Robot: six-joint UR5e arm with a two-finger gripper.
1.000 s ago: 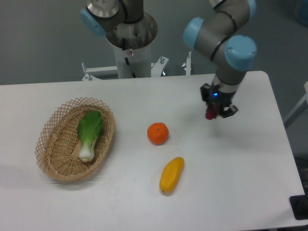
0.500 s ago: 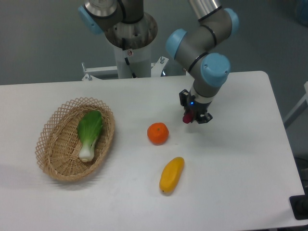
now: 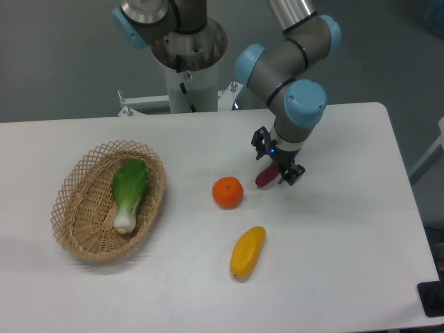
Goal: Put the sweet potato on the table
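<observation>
The sweet potato (image 3: 266, 177), small and dark red-magenta, lies tilted on the white table (image 3: 333, 229) just right of the round orange. My gripper (image 3: 276, 164) is right over its upper end. The jaws stand apart on either side of the sweet potato, and it looks released. Its far end is hidden under the gripper.
A round orange (image 3: 227, 192) sits left of the sweet potato. A yellow-orange oblong fruit (image 3: 248, 252) lies in front of it. A wicker basket (image 3: 78, 222) holding a green leafy vegetable (image 3: 129, 191) stands at the left. The robot base (image 3: 187, 62) is at the back.
The gripper moved left toward the orange and came down a little. The sweet potato, held end-on before, now lies lengthwise on the table with the jaws wider.
</observation>
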